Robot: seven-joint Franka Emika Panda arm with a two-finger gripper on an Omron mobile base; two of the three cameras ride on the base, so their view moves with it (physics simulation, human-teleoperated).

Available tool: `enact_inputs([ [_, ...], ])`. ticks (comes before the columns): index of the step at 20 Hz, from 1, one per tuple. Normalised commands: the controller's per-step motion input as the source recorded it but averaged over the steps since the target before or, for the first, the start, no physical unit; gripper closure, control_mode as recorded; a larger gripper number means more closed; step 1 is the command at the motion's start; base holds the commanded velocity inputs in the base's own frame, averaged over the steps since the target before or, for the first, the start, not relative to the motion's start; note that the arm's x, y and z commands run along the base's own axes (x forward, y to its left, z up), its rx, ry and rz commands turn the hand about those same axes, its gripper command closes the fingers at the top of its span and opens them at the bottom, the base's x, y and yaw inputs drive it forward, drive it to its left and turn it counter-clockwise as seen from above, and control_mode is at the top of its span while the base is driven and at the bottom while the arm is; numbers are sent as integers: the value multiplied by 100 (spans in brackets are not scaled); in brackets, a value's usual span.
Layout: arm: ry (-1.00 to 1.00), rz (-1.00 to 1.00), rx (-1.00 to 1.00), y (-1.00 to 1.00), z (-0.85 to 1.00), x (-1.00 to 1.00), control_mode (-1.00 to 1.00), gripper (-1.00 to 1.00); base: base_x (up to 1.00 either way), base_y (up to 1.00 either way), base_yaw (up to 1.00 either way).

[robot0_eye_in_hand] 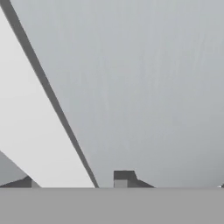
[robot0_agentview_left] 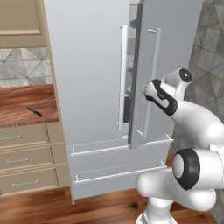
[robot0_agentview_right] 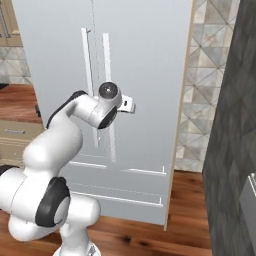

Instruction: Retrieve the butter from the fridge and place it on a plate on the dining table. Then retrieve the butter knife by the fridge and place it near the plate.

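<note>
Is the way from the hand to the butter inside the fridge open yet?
Not fully. The fridge's right door stands only partly ajar, and the hand sits at its outer face by the bar handle. That door panel is between the hand and the interior. The butter itself cannot be made out through the gap.

Beige drawers (robot0_agentview_left: pixel 22 157) are set under a wood-topped counter (robot0_agentview_left: pixel 24 98). Patterned wall tiles (robot0_agentview_right: pixel 200 75) are seen above a wooden floor (robot0_agentview_right: pixel 185 210).

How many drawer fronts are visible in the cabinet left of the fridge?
3, stacked under the counter: top, middle, bottom. More may be hidden beyond the left edge.
</note>
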Motion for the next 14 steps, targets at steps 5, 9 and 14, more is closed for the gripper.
enact_inputs([
  [5, 0, 0, 0, -85, 0, -79, -100, 100, 0, 0, 0],
  [9, 0, 0, 0, -98, 0, -93, -100, 100, 0, 0, 0],
  [14, 0, 0, 1, -91, 0, -64, -100, 100, 0, 0, 0],
])
